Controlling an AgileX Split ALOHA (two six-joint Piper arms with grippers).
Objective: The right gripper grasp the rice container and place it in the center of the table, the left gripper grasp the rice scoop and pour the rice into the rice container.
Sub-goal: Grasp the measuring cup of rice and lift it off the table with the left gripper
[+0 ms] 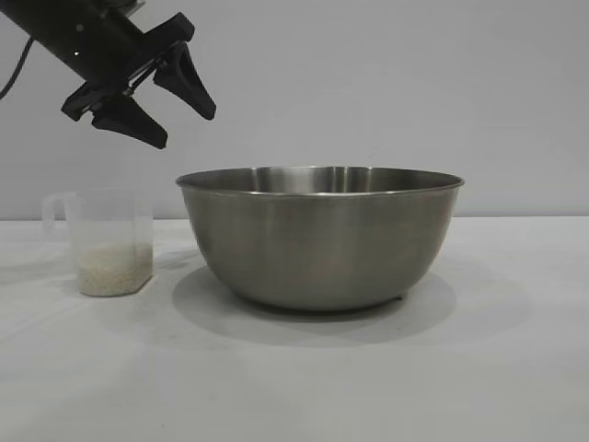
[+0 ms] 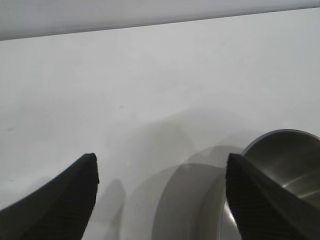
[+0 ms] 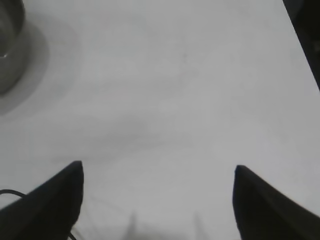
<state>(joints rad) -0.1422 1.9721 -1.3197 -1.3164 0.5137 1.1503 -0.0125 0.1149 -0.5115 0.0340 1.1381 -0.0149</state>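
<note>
A: Where's the left gripper (image 1: 170,110) now?

B: Up in the air, above and just behind the scoop (image 1: 101,241), fingers spread wide with nothing between them. It points down at a slant toward the bowl (image 1: 320,238).

A: And the right gripper (image 3: 157,200)?

B: Only its own camera shows it. Fingers wide apart and empty, over bare table (image 3: 165,85), the bowl's edge off in a corner of that view.

A: So the bowl is placed?

B: I'd say so. It sits near the middle of the table, upright, with the scoop just beside it but not touching.

A: How will the scoop handle?

B: Light, thin clear plastic, probably slick and easy to tip. The rice (image 1: 113,271) only fills the bottom. I'd take it by the loop handle or across the upper wall, gently, since a hard squeeze could flex it.
</note>
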